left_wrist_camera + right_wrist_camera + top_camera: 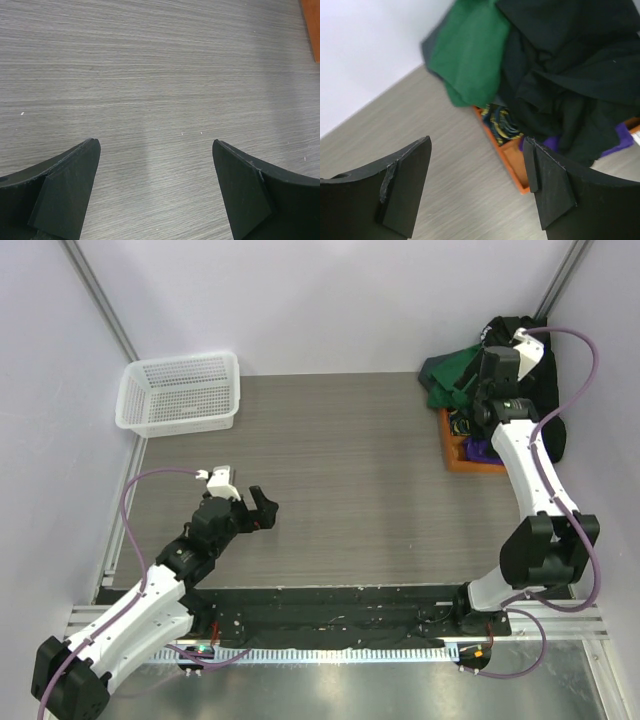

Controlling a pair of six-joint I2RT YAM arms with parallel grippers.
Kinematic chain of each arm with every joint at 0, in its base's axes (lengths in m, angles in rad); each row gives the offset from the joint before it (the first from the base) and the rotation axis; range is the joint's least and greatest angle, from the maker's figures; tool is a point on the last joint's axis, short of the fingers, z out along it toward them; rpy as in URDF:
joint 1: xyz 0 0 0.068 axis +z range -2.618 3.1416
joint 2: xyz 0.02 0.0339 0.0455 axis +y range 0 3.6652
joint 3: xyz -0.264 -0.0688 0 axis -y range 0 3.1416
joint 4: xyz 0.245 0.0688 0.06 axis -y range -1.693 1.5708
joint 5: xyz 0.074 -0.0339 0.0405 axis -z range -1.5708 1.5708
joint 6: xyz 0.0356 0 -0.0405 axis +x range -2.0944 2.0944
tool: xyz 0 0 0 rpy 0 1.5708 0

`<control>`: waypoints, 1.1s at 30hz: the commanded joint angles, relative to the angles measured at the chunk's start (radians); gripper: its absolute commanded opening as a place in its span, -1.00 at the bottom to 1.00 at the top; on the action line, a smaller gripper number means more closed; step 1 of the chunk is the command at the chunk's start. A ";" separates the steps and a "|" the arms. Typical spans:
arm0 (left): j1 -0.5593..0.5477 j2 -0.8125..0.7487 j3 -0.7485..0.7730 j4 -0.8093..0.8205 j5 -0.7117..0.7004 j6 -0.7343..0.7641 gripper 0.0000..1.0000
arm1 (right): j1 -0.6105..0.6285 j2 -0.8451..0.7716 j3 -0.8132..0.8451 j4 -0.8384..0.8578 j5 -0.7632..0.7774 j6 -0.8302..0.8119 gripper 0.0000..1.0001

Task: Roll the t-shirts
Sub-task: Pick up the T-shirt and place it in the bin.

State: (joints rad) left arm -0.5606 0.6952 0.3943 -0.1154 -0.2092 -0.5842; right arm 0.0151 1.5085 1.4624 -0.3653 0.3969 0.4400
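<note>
Showing one green t-shirt (470, 55), one tray (476, 465), one basket (180, 423).

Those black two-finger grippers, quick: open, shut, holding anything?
Left gripper: open, empty, over the grey wood-grain table.
Right gripper: open, empty, near the heaped dark green and black cotton t-shirts.

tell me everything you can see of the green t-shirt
The green t-shirt is plain dark green soft cloth, crumpled and unrolled, heaped at the far right corner of the table. It spills past the orange tray onto the table, with a black shirt bunched against it. The right end effector, jaws apart, is near but not gripping it.
</note>
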 commanded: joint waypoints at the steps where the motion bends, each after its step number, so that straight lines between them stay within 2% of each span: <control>1: 0.004 0.000 0.005 0.056 0.013 0.024 0.99 | -0.003 0.038 0.044 -0.055 0.083 -0.044 0.66; 3: 0.004 0.004 0.005 0.062 0.019 0.024 1.00 | -0.033 0.056 0.035 -0.057 0.147 -0.050 0.69; 7: 0.004 0.015 0.003 0.069 0.028 0.023 0.99 | -0.073 0.093 0.027 -0.052 0.160 -0.061 0.71; 11: 0.004 0.027 0.003 0.083 0.031 0.023 1.00 | -0.095 0.162 0.059 -0.041 0.091 -0.072 0.69; 15: 0.004 0.040 0.006 0.085 0.034 0.024 1.00 | -0.096 0.261 0.136 -0.032 -0.004 -0.066 0.50; 18: 0.004 0.041 0.005 0.088 0.034 0.024 1.00 | -0.096 0.334 0.209 -0.029 -0.091 -0.037 0.43; 21: 0.004 0.050 0.003 0.094 0.033 0.027 0.99 | -0.090 0.389 0.263 -0.012 -0.147 -0.011 0.44; 25: 0.004 0.067 0.009 0.097 0.037 0.029 0.99 | -0.080 0.475 0.343 -0.011 -0.141 0.008 0.45; 33: 0.004 0.095 0.014 0.109 0.051 0.032 0.99 | -0.075 0.637 0.467 -0.011 -0.026 0.040 0.40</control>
State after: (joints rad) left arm -0.5606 0.7815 0.3939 -0.0616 -0.1669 -0.5671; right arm -0.0631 2.0949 1.8473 -0.4042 0.3058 0.4553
